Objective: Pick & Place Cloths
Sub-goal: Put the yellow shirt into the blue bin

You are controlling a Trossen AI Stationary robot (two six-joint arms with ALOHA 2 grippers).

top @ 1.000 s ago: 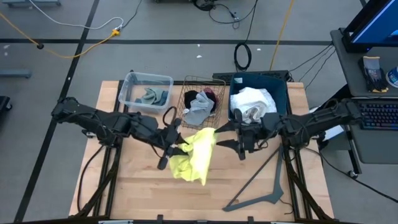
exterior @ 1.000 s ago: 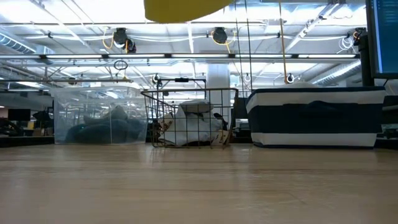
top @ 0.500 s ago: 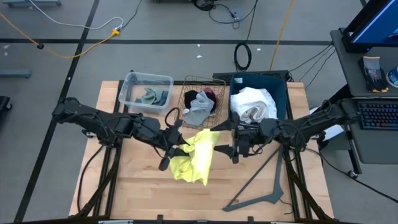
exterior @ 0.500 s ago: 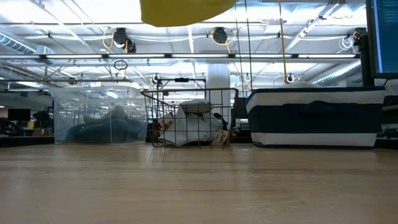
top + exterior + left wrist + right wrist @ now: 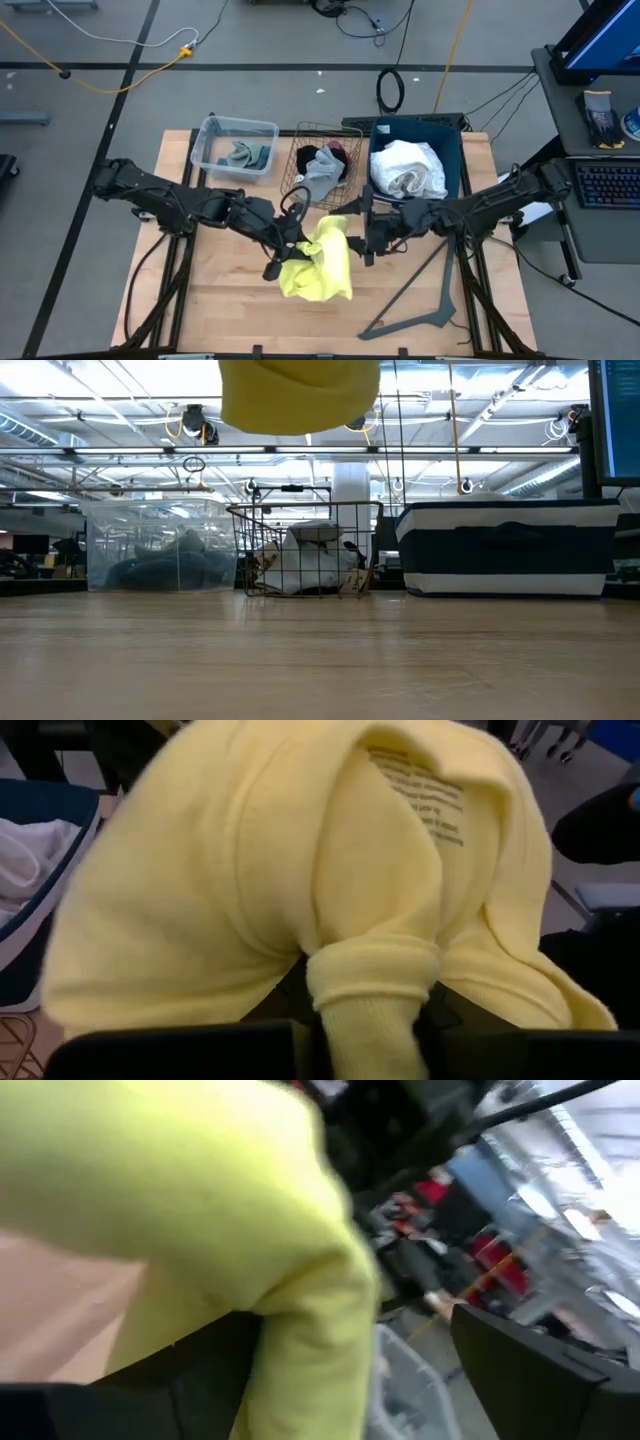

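A large yellow cloth [image 5: 322,262] hangs bunched over the table's middle, and its lower end [image 5: 298,398] shows at the top of the low view, clear of the tabletop. My left gripper [image 5: 290,248] is at the cloth's left side, shut on it. My right gripper [image 5: 360,232] is open at the cloth's right edge. In the right wrist view a yellow fold [image 5: 300,1310] lies between its two dark fingers [image 5: 540,1370]. My left gripper pinches a bunched, rolled fold of the yellow cloth [image 5: 372,982] between its two fingers, several layers thick, coming level from the table's left. The cloth is lifted clear and billows out beyond the fingers. My right gripper stands open around the cloth's right edge [image 5: 300,1340]; whether a finger touches it I cannot tell.
Along the far edge stand a clear plastic bin [image 5: 212,135] with grey-green cloths, a wire basket [image 5: 300,135] with black, maroon and grey cloths, and a dark blue bin [image 5: 452,150] with a white cloth [image 5: 408,168]. A grey V-shaped metal bar [image 5: 440,300] lies near right.
My right gripper has moved toward the table's left, up to the yellow cloth's right edge. My left gripper has shifted a little toward the right and near edge with the cloth. The cloth now hangs lower and more bunched, with more of it in the low view.
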